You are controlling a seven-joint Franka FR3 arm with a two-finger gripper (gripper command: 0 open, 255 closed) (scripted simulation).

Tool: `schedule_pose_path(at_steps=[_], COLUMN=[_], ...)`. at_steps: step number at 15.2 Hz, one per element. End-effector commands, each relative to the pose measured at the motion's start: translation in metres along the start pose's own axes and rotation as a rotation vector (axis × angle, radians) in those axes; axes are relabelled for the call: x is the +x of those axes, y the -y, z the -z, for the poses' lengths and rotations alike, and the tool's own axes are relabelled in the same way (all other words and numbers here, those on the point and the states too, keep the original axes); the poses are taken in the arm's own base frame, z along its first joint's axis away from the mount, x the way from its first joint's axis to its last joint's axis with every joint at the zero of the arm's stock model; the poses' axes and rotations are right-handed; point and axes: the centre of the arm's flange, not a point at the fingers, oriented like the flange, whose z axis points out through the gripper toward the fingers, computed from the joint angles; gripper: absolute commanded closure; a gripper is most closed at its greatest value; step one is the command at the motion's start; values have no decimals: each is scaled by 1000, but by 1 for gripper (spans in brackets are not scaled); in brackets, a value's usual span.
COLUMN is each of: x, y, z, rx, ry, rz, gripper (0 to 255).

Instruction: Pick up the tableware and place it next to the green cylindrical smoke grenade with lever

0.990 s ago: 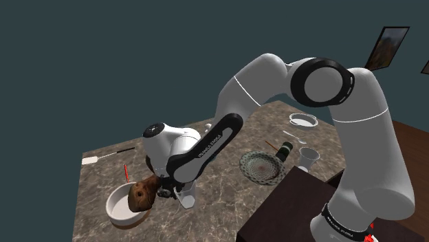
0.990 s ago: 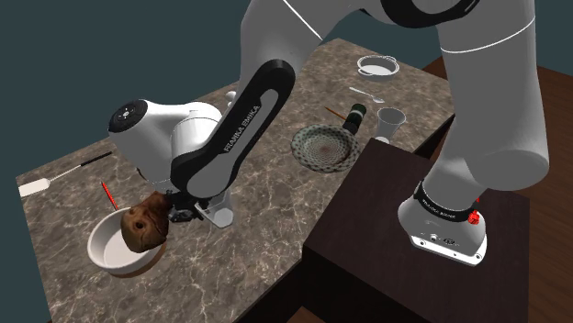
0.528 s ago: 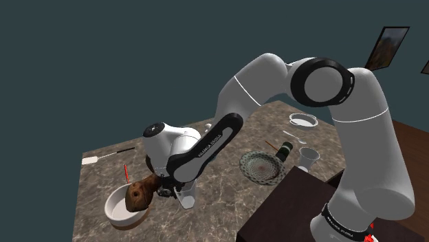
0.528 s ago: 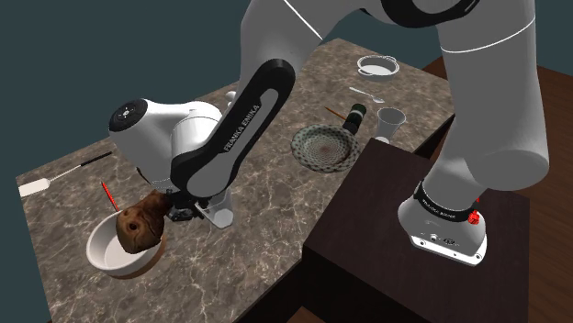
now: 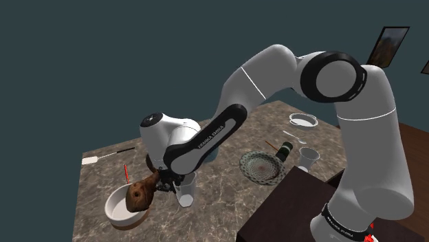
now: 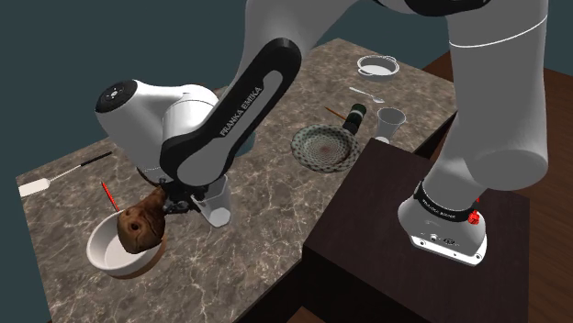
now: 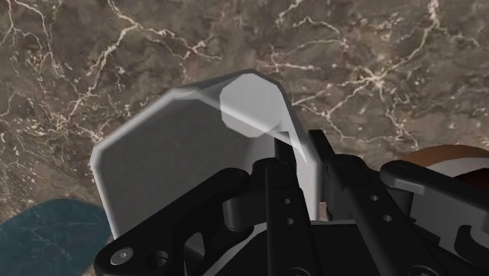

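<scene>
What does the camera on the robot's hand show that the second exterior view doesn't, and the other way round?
Wrist view: the claw up close, clamped on the wall of the white cup, seen from above. Second exterior view: most of the white arm, a patterned plate, a spoon and a red stick. Both: the cup, the marble table and part of the brown lump.

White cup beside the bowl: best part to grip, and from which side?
Its thin side wall at the rim, from above. The white cup stands upright, mouth open upward, and looks too wide to span, so one finger inside and one outside suits. The tool clasps the wall that way, on the side toward the bowl.
</scene>
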Motion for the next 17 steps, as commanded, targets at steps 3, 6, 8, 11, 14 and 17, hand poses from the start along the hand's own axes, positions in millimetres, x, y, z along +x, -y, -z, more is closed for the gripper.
schedule_pose_path(at_steps=[3, 6, 8, 11, 14, 17], x=[0, -1, -1, -1, -1, -2], y=[-3, -4, -6, -7, -9, -11], z=[21, 37, 48, 63, 79, 95], rx=[0, 0, 0, 0, 0, 0], ry=[0, 0, 0, 0, 0, 0], rz=[0, 0, 0, 0, 0, 0], gripper=[255, 255, 255, 255, 255, 255])
